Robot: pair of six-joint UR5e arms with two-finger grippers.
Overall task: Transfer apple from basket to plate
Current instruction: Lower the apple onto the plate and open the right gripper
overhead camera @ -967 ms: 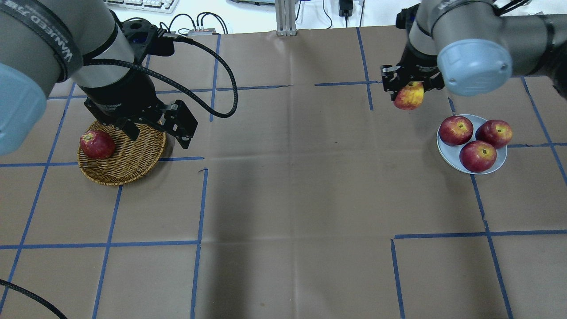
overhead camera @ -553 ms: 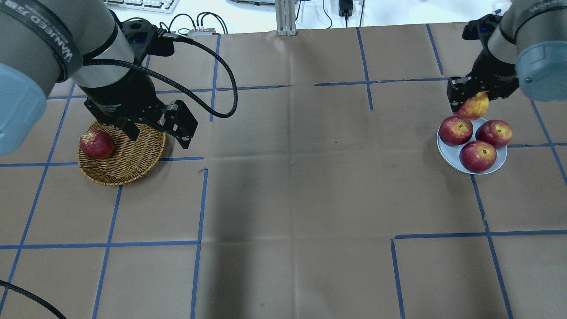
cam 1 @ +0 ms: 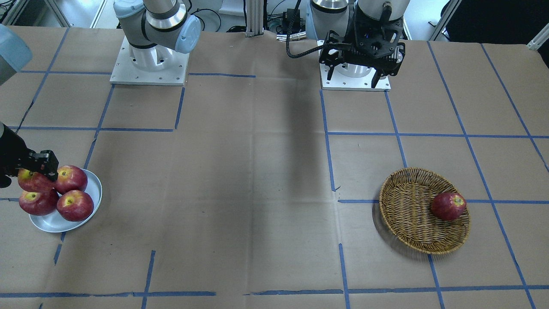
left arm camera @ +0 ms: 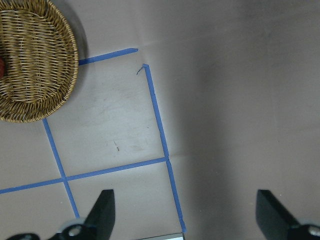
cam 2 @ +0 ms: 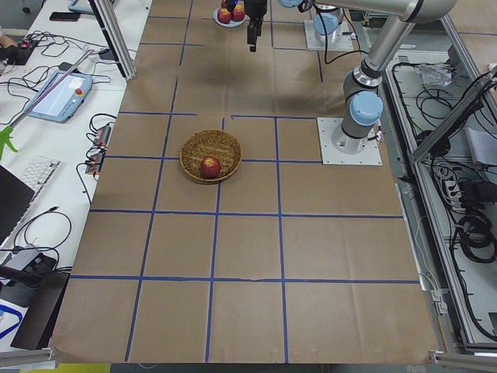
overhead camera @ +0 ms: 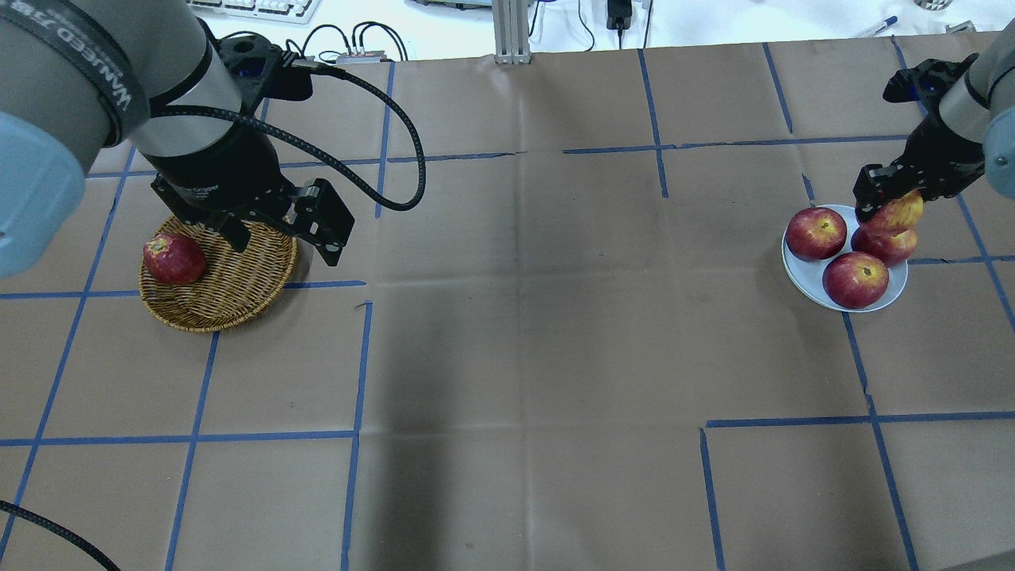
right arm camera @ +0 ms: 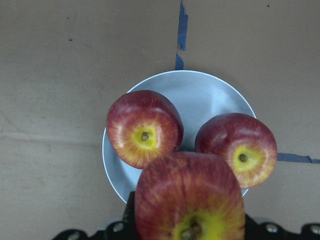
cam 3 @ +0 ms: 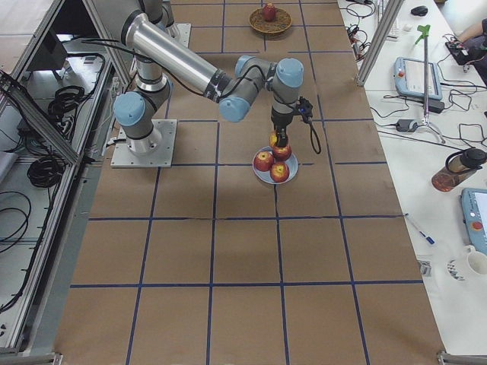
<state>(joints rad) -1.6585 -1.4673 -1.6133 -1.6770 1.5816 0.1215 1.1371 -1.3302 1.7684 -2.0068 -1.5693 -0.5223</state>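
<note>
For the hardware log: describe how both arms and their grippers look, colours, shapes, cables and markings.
The left arm and the right arm are round silver-grey tubes with pale blue joint caps. The left arm wears a black band with white lettering, and a ribbed black cable loops off its wrist. The left gripper and the right gripper are black, each with two angular fingers.
</note>
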